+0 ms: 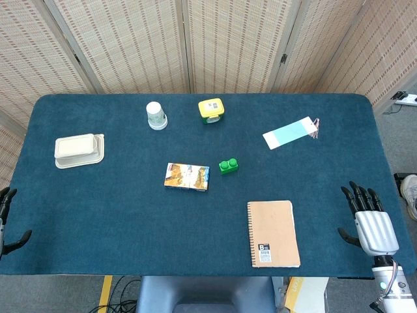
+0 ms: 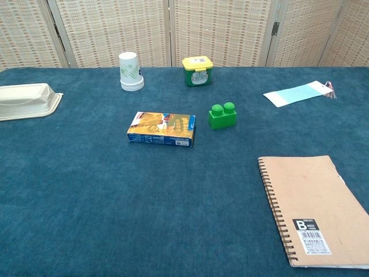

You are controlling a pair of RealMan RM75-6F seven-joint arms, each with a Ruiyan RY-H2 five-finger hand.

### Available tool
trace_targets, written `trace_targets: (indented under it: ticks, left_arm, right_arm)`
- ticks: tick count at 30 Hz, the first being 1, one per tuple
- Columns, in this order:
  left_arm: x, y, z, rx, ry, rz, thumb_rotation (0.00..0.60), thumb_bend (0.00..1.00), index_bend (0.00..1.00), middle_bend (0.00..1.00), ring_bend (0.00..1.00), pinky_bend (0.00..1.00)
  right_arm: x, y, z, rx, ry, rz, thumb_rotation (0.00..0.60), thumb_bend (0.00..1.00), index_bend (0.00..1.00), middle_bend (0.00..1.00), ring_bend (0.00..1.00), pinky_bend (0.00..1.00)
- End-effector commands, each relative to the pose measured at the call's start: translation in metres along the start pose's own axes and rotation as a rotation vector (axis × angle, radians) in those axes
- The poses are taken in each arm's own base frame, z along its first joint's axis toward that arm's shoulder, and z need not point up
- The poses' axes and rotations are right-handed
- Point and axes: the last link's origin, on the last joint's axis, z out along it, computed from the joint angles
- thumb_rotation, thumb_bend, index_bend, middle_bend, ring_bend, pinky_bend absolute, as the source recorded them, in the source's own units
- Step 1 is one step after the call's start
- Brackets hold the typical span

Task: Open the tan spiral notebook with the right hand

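The tan spiral notebook lies closed and flat near the table's front edge, right of centre, its wire spine on the left side and a black label near its front; the chest view shows the notebook at lower right. My right hand hovers at the table's right front edge, fingers spread and pointing away, holding nothing, a short way right of the notebook. My left hand shows only partly at the far left edge, fingers apart and empty. Neither hand appears in the chest view.
A small printed box and a green toy brick lie mid-table. Further back stand a paper cup and a yellow-lidded jar. A white lidded food container sits at left, a blue-and-white card at back right.
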Motion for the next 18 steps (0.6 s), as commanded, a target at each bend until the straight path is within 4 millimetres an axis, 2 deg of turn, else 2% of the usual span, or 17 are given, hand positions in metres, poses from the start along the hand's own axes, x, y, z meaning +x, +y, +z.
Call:
trace_targets:
  ticks: [1,9,18]
  left_arm:
    - [0.000,-0.001,0.000,0.006,0.002,0.000,0.600,0.26,0.07,0.09,0.10,0.21]
    - [-0.001,0.001,0.003,0.006,0.003,0.013,0.600,0.26,0.07,0.09,0.10,0.21]
    - [0.001,-0.005,0.004,0.030,0.002,-0.004,0.600,0.26,0.07,0.09,0.10,0.21]
  right_arm:
    - [-0.001,-0.001,-0.001,0.003,-0.002,-0.001,0.600,0.26,0.00,0.00,0.00,0.00]
    - [-0.007,-0.007,-0.004,0.030,-0.028,-0.015,0.600,0.26,0.00,0.00,0.00,0.00]
    - [-0.040,-0.021,-0.002,0.114,-0.123,-0.091,0.600,0.34,0.00,0.00,0.00,0.00]
